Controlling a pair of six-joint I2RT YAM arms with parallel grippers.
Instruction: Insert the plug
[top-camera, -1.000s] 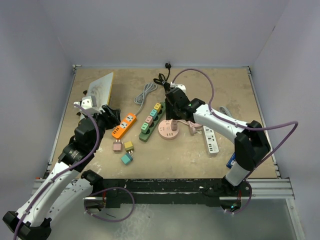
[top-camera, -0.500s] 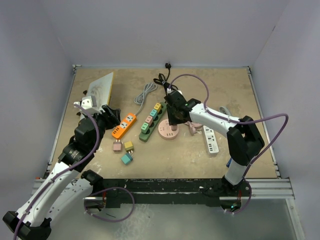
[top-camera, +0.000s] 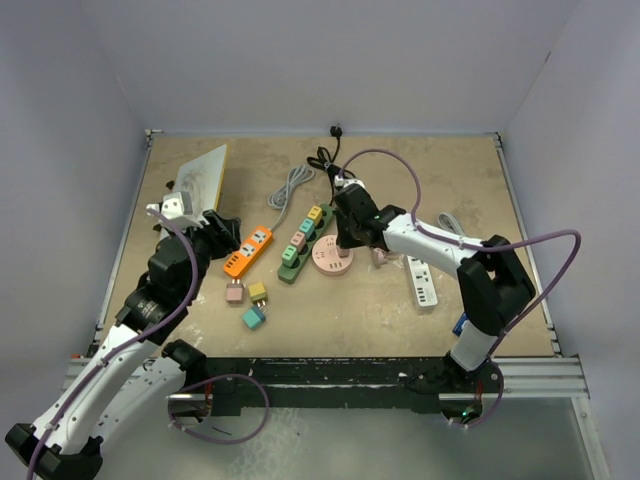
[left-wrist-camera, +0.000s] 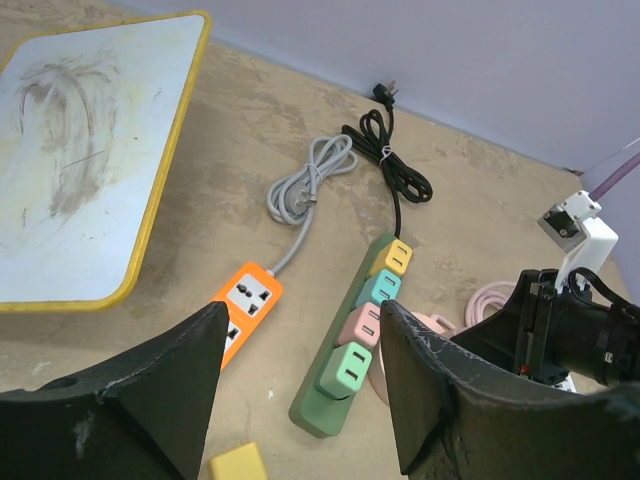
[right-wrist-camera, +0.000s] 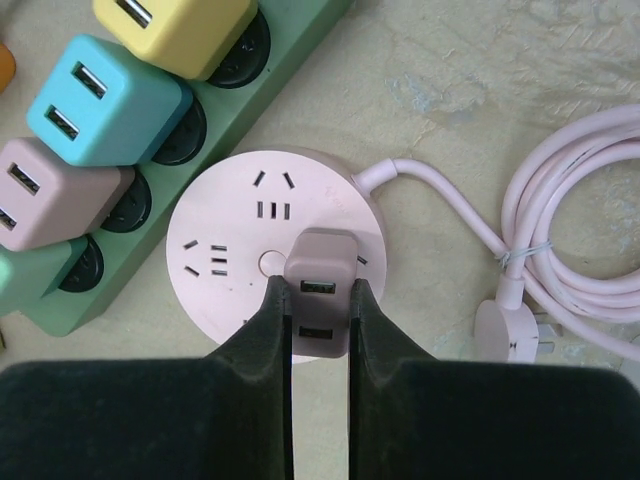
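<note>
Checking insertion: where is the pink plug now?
In the right wrist view, the pink plug sits on the round pink outlet, beside the green strip.

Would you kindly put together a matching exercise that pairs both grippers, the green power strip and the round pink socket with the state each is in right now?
Things:
1. left gripper
2. right gripper
3. green power strip
4. round pink socket

States:
A. carries four coloured adapters in a row
B. shut on the pink plug
C. open, holding nothing
D. has the pink plug standing on its face

Pairs: 1-C, 2-B, 3-A, 4-D
</note>
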